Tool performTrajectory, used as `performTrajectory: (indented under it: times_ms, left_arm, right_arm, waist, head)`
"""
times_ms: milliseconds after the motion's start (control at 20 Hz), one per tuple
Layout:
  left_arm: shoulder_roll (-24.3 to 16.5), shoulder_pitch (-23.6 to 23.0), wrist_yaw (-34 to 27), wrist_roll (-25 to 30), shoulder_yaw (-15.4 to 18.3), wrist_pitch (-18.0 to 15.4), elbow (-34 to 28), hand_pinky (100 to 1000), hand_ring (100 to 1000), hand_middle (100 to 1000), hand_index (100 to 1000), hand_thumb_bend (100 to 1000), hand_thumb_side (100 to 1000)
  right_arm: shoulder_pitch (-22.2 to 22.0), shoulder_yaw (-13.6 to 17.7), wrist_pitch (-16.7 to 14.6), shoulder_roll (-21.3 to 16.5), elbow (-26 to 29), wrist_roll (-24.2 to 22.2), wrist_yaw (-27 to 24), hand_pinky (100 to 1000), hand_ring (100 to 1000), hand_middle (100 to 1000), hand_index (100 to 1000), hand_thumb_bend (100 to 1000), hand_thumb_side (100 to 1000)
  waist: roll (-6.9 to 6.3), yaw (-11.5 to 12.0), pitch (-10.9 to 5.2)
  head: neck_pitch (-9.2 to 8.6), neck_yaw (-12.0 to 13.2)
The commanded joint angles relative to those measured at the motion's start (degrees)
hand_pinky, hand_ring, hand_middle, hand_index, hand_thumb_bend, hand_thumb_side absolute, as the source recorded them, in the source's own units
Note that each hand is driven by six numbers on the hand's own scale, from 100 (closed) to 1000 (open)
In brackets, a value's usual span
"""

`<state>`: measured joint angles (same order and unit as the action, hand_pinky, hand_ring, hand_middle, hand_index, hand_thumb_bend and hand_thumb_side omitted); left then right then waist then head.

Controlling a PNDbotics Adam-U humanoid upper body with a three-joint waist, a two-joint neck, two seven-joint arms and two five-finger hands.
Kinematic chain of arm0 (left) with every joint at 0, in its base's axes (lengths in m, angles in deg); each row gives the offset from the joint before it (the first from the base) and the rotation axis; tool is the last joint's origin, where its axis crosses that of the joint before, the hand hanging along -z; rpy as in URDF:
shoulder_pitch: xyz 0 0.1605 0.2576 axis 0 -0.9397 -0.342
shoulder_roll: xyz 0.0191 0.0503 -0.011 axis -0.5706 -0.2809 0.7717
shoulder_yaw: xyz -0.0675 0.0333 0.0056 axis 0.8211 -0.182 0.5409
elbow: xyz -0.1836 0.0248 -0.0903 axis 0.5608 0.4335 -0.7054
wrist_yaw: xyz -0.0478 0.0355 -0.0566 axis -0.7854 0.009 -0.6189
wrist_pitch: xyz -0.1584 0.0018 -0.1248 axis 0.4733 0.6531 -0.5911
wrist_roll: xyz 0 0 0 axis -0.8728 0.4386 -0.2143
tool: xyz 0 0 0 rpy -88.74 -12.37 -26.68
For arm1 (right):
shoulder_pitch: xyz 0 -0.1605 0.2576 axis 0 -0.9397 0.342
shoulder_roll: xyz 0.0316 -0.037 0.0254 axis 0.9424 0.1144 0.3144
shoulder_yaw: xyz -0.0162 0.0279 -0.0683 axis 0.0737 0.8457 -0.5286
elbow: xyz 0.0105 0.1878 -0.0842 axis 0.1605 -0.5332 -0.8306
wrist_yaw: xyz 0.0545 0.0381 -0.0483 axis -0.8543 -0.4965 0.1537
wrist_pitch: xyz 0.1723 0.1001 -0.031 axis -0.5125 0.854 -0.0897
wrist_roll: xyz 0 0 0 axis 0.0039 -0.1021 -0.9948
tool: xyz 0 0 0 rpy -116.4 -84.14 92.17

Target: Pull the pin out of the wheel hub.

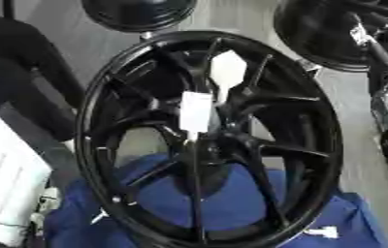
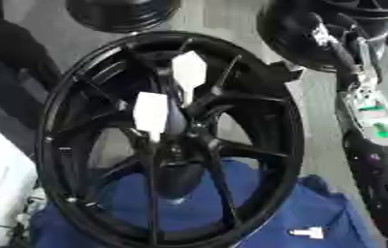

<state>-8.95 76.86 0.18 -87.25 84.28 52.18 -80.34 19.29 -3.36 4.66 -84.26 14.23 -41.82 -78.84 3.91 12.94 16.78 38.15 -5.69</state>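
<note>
Wheel (image 1: pixel 207 140), black with many thin spokes, fills the middle of both eye views, standing tilted with its lower rim resting on a blue cloth (image 1: pixel 231 203); its hub (image 1: pixel 199 138) sits at the centre where the spokes meet; a pale, upright, roughly rectangular shape (image 1: pixel 196 112) shows at the hub, but whether this is the pin or only a bright gap between the spokes cannot be told; a second pale, pointed patch (image 1: pixel 228 70) shows higher up between the spokes and is equally hard to read.

A robot arm (image 2: pixel 363 104), black with silver and white parts and small green marks, comes down the right side of the right eye view, well apart from the hub and outside the wheel's rim; the robot hand on the right cannot be made out among the dark, blurred parts, so whether its fingers are open or closed, or hold anything, cannot be told; no robot hand appears on the left side.

A white box-like object (image 1: pixel 7 179) is cut off at the left edge; a small white piece (image 2: pixel 308 232) lies on the blue cloth near the lower right of the wheel; a round black object (image 1: pixel 138 12) is cut off at the top edge, and another dark round shape (image 1: pixel 320 34) sits at the upper right, partly behind the arm; everything dark is blurred and blends together.
</note>
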Motion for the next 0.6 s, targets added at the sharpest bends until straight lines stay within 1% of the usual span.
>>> performTrajectory:
  times_ms: [50,350,450,600]
  left_arm:
    - [-1.3,0.2,-0.1,0.0,0.5,0.0,-0.6,715,767,674,725,357,759]
    - [-1.5,0.1,-0.2,0.0,0.5,0.0,-0.6,715,767,674,725,356,759]
    - [-1.6,0.0,-0.1,0.0,0.5,0.0,-0.5,715,767,674,725,356,759]
    - [-1.7,-0.1,-0.1,0.1,0.4,0.1,-0.5,715,767,674,725,356,759]
  right_arm:
    - [1.0,0.4,0.1,-2.0,0.9,0.1,-0.1,900,769,728,908,644,446]
    - [1.6,0.0,0.3,-2.6,1.4,-0.6,-0.3,899,770,728,909,650,441]
    - [2.6,-0.7,0.6,-3.5,2.5,-1.9,0.2,899,772,730,911,652,445]
    - [4.5,-2.4,2.1,-5.4,4.0,-5.2,1.1,899,775,734,913,659,458]
  waist:
    - [-0.3,0.0,-1.29]
    - [-0.3,-0.1,-1.3]
    - [-0.28,-0.1,-1.36]
    - [-0.25,-0.1,-1.48]
  head:
    - [0.16,0.0]
    - [0.55,0.3]
    - [0.76,0.2]
    - [1.09,0.3]
